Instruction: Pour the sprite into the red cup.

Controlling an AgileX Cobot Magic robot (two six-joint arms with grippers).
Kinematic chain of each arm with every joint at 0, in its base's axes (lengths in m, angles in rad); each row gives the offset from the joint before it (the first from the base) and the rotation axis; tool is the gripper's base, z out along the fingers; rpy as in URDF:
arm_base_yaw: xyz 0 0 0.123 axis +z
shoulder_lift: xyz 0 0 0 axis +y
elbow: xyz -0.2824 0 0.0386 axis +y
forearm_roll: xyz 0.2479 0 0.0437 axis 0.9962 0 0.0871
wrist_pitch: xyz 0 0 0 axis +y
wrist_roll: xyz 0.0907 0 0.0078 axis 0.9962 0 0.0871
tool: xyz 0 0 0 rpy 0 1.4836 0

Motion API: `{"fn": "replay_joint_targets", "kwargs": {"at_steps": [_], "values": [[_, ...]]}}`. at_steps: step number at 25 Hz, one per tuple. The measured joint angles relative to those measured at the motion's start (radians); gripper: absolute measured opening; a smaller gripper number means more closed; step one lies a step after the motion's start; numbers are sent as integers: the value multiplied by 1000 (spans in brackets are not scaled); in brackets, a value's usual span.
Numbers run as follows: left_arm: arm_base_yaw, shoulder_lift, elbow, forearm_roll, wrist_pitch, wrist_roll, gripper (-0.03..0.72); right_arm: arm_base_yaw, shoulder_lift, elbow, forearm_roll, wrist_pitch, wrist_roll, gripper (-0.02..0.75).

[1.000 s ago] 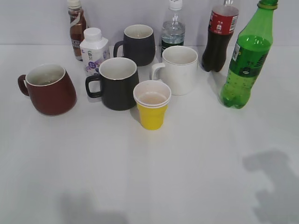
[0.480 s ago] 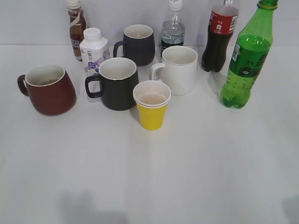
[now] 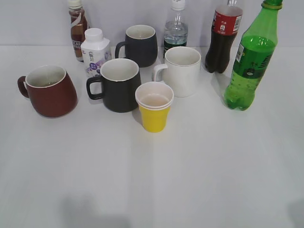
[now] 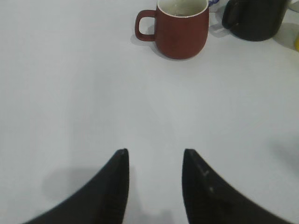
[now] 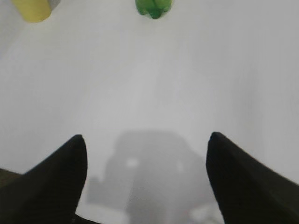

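The sprite (image 3: 251, 61), a tall green bottle with a cap on its neck, stands upright at the right of the table; only its base shows in the right wrist view (image 5: 153, 7). The red cup (image 3: 48, 91) sits at the left, handle to the left, with a white inside; it also shows in the left wrist view (image 4: 182, 25). My left gripper (image 4: 154, 154) is open and empty above bare table, well short of the red cup. My right gripper (image 5: 147, 140) is wide open and empty, well short of the sprite. Neither gripper shows in the exterior view.
Between cup and sprite stand a black mug (image 3: 118, 84), a yellow paper cup (image 3: 154, 107), a white mug (image 3: 180, 70) and a second dark mug (image 3: 140, 45). Behind them are a cola bottle (image 3: 223, 38), a clear bottle (image 3: 176, 28), a small white bottle (image 3: 95, 50) and a brown bottle (image 3: 77, 28).
The arm shadow at the lower right of the table has drawn back out of the exterior view. The objects have not moved.
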Motion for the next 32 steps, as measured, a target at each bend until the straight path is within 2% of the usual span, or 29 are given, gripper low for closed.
{"fn": "replay_joint_targets", "kwargs": {"at_steps": [8, 10, 13, 16, 19, 23, 32], "values": [[0, 0, 0, -1, -1, 0, 293, -4, 0, 0, 0, -1, -1, 592], [0, 0, 0, -1, -2, 0, 291, -49, 0, 0, 0, -1, -1, 592], [20, 0, 0, -1, -2, 0, 291, -168, 0, 0, 0, -1, -1, 592], [82, -10, 0, -1, -2, 0, 291, -249, -11, 0, 0, -1, 0, 592], [149, -49, 1, -1, -2, 1, 286, -285, -48, 0, 0, -1, 0, 585], [175, -96, 1, 0, -3, 1, 260, -306, -119, 0, 0, -2, 0, 557], [175, -97, 1, 7, -2, 2, 240, -311, -136, 1, 5, -2, 0, 523]]}}
